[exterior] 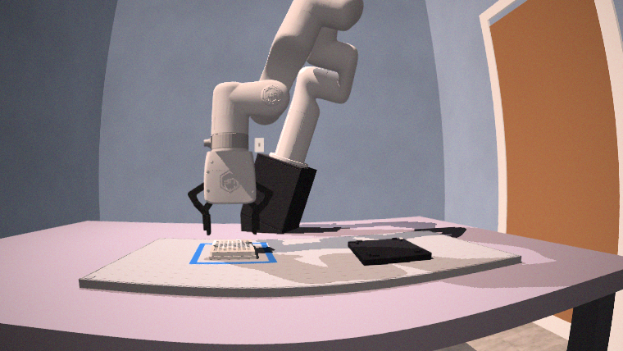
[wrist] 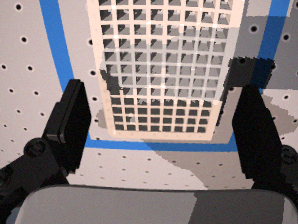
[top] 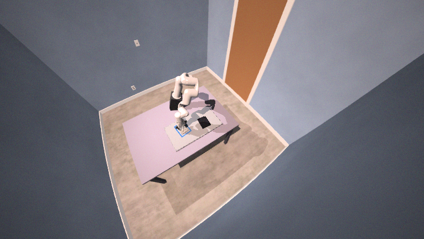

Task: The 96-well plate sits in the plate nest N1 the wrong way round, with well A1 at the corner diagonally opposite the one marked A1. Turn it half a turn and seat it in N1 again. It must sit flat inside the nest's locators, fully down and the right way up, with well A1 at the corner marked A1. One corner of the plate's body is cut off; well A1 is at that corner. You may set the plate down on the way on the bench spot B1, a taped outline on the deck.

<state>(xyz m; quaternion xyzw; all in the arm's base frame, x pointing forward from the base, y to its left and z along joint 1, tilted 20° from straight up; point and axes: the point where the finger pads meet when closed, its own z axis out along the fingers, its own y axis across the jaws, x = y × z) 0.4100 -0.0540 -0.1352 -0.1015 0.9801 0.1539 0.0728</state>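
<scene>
The 96-well plate (exterior: pixel 232 249) lies inside B1's blue tape outline (exterior: pixel 197 256), looking light, rigid and slick-sided, best pinched across its long side walls by the fully spread, empty hand (exterior: pixel 229 226) above.

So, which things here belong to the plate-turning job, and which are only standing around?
Part of the job:
- 96-well plate
- blue taped outline B1
- black plate nest N1
- open gripper

Only standing around:
- orange door
- wall outlet

The plate (wrist: pixel 162 63) shows no discernible cut corner in the wrist view.
</scene>
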